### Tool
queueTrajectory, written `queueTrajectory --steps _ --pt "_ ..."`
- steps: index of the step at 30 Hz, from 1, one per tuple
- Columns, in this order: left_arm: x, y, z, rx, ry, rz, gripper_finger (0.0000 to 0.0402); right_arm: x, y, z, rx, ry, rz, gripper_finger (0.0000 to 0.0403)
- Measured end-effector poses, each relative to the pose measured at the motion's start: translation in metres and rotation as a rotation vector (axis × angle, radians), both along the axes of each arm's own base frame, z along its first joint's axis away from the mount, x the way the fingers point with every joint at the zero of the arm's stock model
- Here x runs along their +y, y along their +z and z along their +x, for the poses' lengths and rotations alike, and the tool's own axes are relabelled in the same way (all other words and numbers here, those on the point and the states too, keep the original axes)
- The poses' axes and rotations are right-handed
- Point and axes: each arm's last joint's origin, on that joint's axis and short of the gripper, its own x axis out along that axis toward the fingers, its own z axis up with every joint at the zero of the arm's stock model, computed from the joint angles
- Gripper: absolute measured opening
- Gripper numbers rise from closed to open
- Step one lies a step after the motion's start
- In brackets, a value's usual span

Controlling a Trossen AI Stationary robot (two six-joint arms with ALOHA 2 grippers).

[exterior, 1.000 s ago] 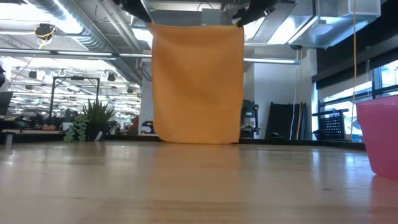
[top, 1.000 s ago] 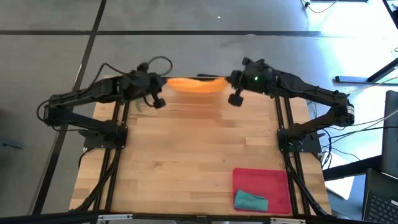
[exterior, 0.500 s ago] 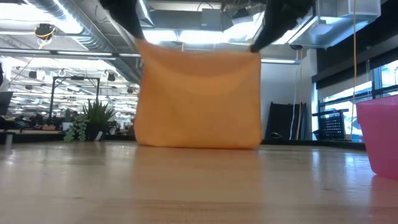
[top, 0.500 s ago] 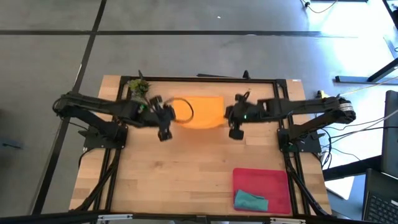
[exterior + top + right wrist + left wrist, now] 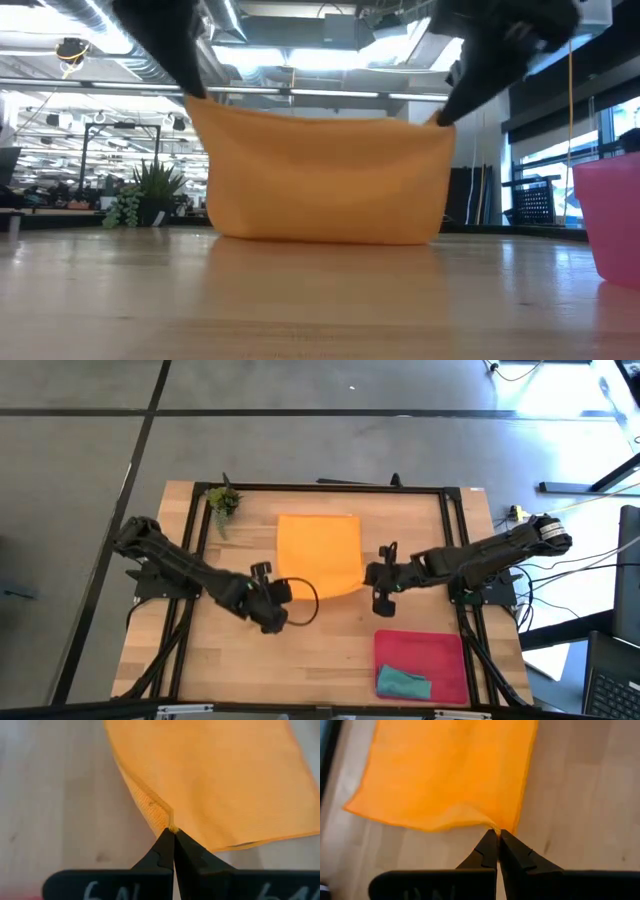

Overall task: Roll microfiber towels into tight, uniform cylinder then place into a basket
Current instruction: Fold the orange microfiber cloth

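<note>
A: Starting at nine o'clock, what has the left tool [image 5: 272, 592] got?

B: Its two tips are pressed together on the near-left corner of the orange towel [image 5: 318, 550]. The left wrist view shows only a tiny nip of hem in the closed tips [image 5: 495, 840].

A: And the towel itself?

B: It sits around the middle of the worktop [image 5: 300, 660], toward twelve o'clock. The far part lies flat; the near edge is lifted and sags between the two tools, as the low view shows. That sag suggests a light, limp cloth with no stiffness of its own. It likely drapes and creases wherever it is not held.

A: So corners are the place to hold it?

B: Probably, yes. A pinch on each corner keeps the edge stretched; one grip in the middle would likely let it bunch.

A: The right tool [image 5: 379, 584]?

B: Clamped shut on the near-right corner, at three o'clock from the towel's lifted edge.

A: Anything further right?

B: The basket [image 5: 447, 660] at five o'clock, with the teal towel [image 5: 402, 682] inside at its near-left corner.
</note>
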Motion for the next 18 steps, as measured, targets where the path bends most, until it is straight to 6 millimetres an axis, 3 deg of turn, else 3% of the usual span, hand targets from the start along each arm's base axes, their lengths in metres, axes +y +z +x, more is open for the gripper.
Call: queueTrajectory --steps 8,18 --pt "-0.034 -0.027 -0.001 0.03 0.023 -0.014 0.0 0.03 -0.019 -0.008 -0.077 0.03 0.12 0.0003" --pt "-0.06 -0.05 -0.004 0.068 0.044 -0.064 0.0 0.048 -0.035 -0.015 -0.101 0.031 0.195 0.0003"
